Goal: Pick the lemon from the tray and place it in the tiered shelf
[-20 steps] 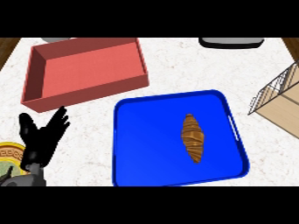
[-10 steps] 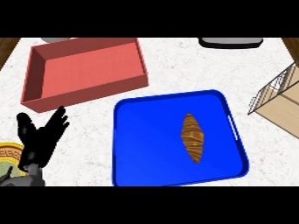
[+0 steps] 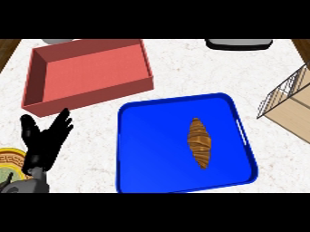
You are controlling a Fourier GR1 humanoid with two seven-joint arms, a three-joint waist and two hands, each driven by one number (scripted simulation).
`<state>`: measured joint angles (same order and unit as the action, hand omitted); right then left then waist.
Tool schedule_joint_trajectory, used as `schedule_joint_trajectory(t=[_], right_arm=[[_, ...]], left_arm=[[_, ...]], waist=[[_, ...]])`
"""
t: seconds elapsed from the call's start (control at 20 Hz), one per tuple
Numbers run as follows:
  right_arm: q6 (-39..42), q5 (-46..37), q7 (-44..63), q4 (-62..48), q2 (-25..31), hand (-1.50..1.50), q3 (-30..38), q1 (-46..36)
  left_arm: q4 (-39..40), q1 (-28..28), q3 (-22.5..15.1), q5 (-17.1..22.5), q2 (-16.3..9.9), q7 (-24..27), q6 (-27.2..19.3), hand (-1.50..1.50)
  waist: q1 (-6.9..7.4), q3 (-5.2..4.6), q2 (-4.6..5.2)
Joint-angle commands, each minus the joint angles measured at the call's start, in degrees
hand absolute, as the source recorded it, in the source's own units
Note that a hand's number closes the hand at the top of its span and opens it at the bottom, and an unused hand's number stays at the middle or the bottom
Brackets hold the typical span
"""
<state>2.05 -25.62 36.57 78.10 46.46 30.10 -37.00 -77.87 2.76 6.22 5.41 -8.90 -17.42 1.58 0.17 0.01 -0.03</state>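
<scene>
Evenly and brightly lit from above, with no glare. Soft sheen across the blue tray point(image 3: 151, 149). Faint shadow inside the red bin point(image 3: 84, 68).

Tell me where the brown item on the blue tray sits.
In the head view, the brown croissant-like item lies right of centre on the blue tray, far from the left robot hand.

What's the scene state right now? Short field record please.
tray: blue tray, centre of counter
on tray: brown croissant-shaped pastry; no lemon visible
bin: red bin, upper left, nothing visible inside
shelf: wire and wood shelf, right edge
plate: patterned plate, lower left
left hand: open, fingers up, beside tray
right hand: not in view
</scene>
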Motion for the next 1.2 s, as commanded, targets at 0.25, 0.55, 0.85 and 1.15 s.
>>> schedule_joint_trajectory(t=[0.25,0.55,0.85,1.15], right_arm=[[-7.16,7.64,0.90,0.06,-2.46,-1.50,8.67,-3.98],[-10.04,6.10,2.34,0.36,5.64,-1.50,15.27,-1.72],[-13.84,5.44,6.33,3.42,8.04,-1.50,23.09,2.87],[-4.69,14.89,5.40,0.19,14.85,-1.50,36.67,9.98]], left_arm=[[-0.21,1.79,0.53,0.58,-0.62,-1.77,0.48,0.00],[-1.63,-1.00,0.34,0.29,-0.10,-1.22,0.18,0.00],[2.08,0.31,0.46,-0.71,0.07,2.09,0.46,0.00],[-0.67,-2.33,-0.13,-0.49,1.28,0.45,-0.29,0.00]], waist=[[-0.15,-0.01,0.01],[-0.31,0.00,-0.03],[-1.06,-0.02,-0.09],[-1.13,0.00,-0.24]])
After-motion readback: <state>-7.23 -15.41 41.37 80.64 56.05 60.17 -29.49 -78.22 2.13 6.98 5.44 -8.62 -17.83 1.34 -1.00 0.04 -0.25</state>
